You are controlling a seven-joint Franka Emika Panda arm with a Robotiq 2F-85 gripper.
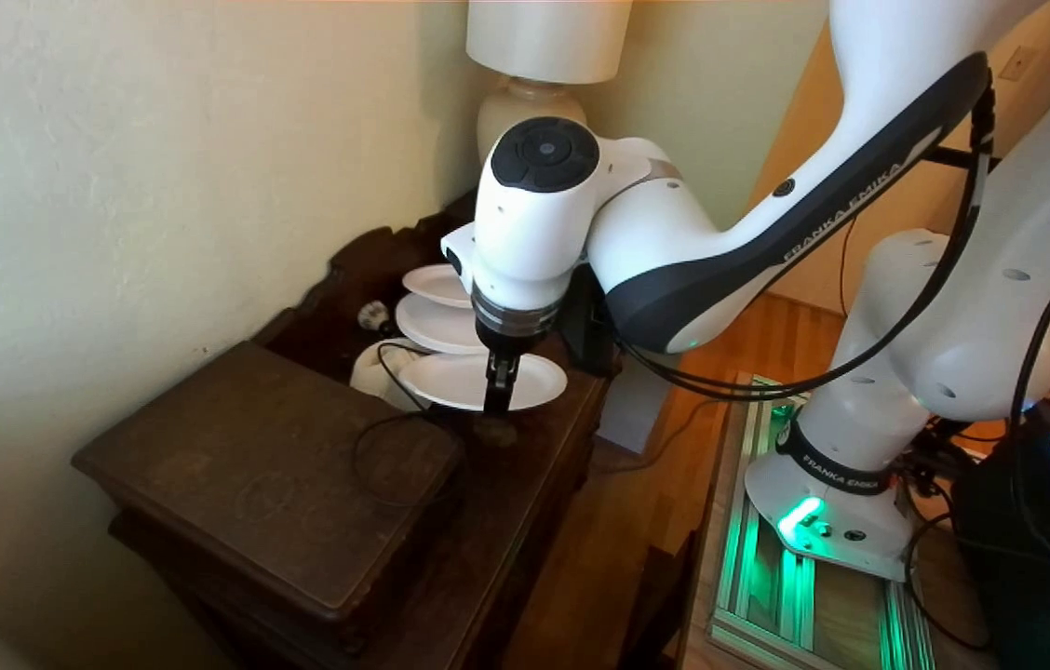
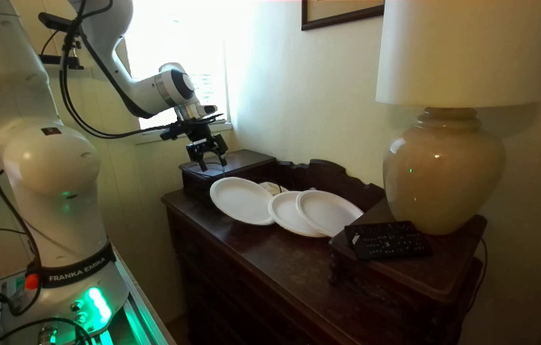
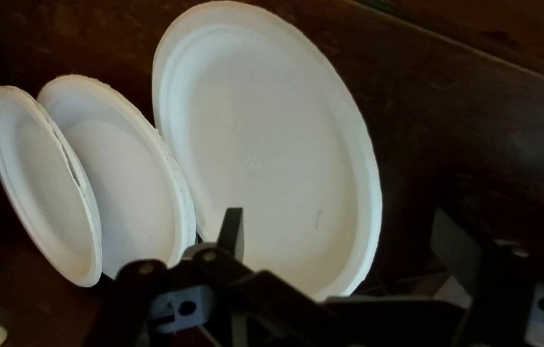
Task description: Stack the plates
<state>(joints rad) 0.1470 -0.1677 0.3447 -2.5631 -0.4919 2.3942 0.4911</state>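
Observation:
Three white round shallow plates lie in a row on the dark dresser. The nearest plate to the gripper (image 2: 241, 201) also shows in the wrist view (image 3: 272, 140) and in an exterior view (image 1: 539, 380). The middle plate (image 2: 289, 213) lies beside it, with rims close or touching. The far plate (image 2: 330, 212) overlaps the middle plate and sits tilted on it; both also show in the wrist view, middle (image 3: 122, 178) and far (image 3: 43, 178). My gripper (image 2: 213, 162) is open and empty above the nearest plate's outer end. In the wrist view (image 3: 334, 221) that plate's rim appears between the fingers.
A raised dark wooden box section (image 1: 274, 475) stands at one end of the dresser (image 2: 270, 258). At the other end are a lamp (image 2: 443, 167) and a black keypad-like object (image 2: 388, 239). A cream item (image 1: 385, 368), a thin cable and a small brush (image 1: 373, 316) lie behind the plates.

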